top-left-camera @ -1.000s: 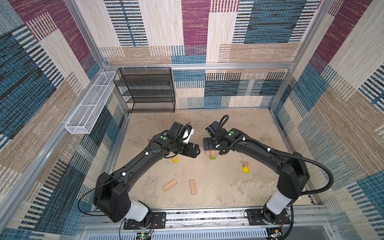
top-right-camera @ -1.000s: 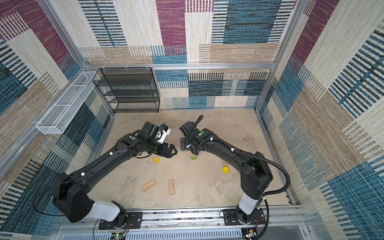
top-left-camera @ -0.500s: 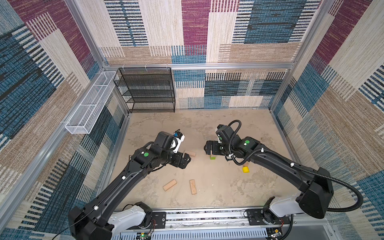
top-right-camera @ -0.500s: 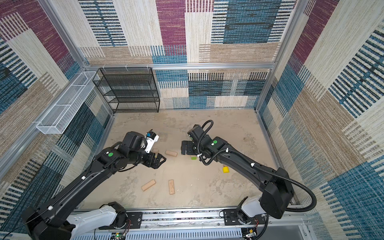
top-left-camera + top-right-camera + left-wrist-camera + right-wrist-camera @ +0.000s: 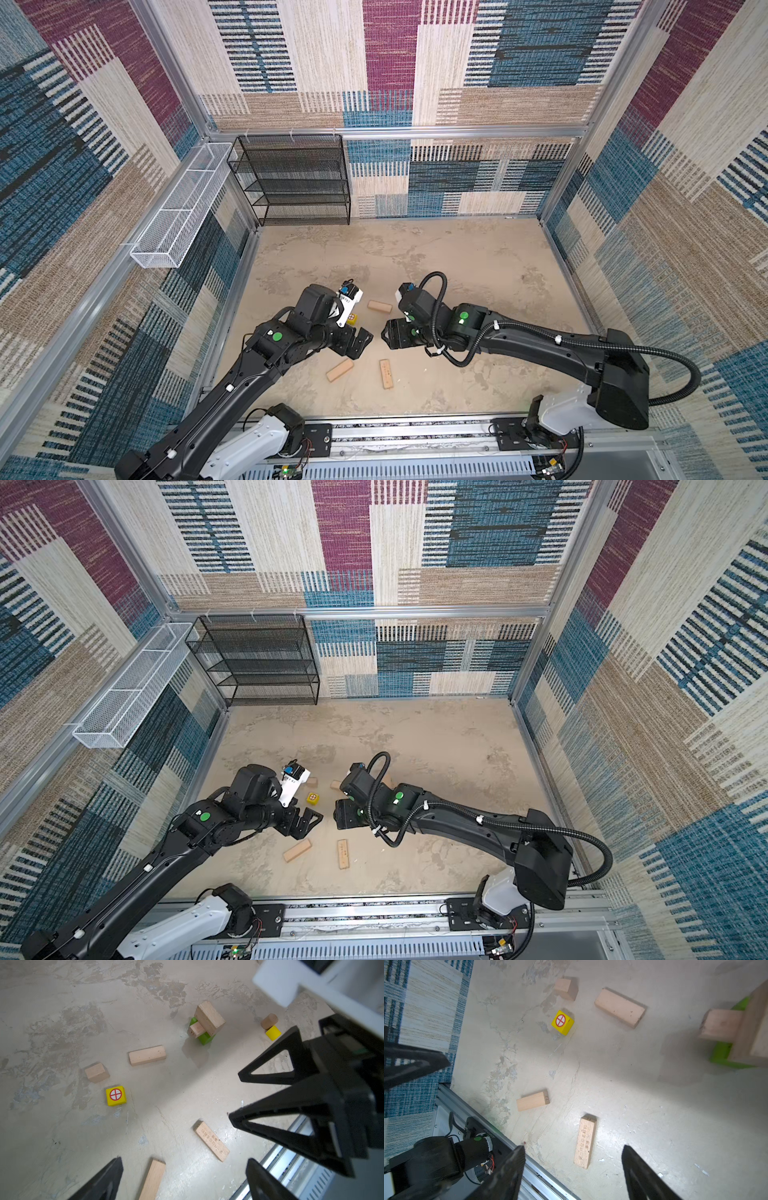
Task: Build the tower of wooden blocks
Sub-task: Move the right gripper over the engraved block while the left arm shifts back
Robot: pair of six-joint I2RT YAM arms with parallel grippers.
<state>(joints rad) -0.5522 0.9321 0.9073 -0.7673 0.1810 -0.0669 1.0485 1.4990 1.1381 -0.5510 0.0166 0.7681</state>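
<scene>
Standing three pieces high, the wood block tower (image 5: pixel 204 1022) is a green oblong block (image 5: pixel 205 1039) on the floor (image 5: pixel 52 1136) with two tan bricks crossed upon it. Around it lie the loose wood blocks: a plain brick (image 5: pixel 147 1055) nearest, then a small tan cube (image 5: pixel 97 1072) and a red-marked yellow cube (image 5: pixel 115 1095). A yellow cylinder (image 5: pixel 272 1032) lies just beside a tan round piece (image 5: pixel 269 1020) on the tower's other side. Well apart from the tower lie a printed brick (image 5: pixel 585 1141) and a second loose brick (image 5: pixel 533 1100).

We judge the step in hand to be fetching the next brick. The right gripper (image 5: pixel 573 1147) hovers over the printed brick, jaws apart and empty, flanking its narrow width. The left gripper (image 5: pixel 184 1160) is spread wide, also empty. The next move, we think, calls for a straight descent and a squeeze across that width.

In both top views the right arm (image 5: pixel 540 345) hides the tower. The right wrist view crops it, so we cannot tell how squarely the top brick sits.
</scene>
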